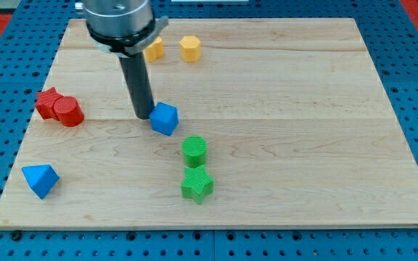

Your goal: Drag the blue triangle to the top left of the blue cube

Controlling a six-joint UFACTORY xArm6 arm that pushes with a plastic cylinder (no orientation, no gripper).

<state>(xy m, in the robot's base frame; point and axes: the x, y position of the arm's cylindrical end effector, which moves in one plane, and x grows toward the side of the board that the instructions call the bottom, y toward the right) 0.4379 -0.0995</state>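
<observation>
1. Blue triangle (40, 179) sits at the tabletop's (281, 87) near left corner, well apart from the blue cube (164, 118).
2. My tip (144, 116) rests just left of that cube.
3. I have no pincer, only a rod.

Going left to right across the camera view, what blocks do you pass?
Blue triangle → red blocks → yellow block, blue cube → yellow hexagon, green cylinder, green star.

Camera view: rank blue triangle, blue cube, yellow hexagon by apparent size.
1. Blue triangle, largest, though it sits nearest the view's bottom, which may inflate it.
2. Blue cube, close behind; near-tie.
3. Yellow hexagon, smallest, at the view's top.
</observation>
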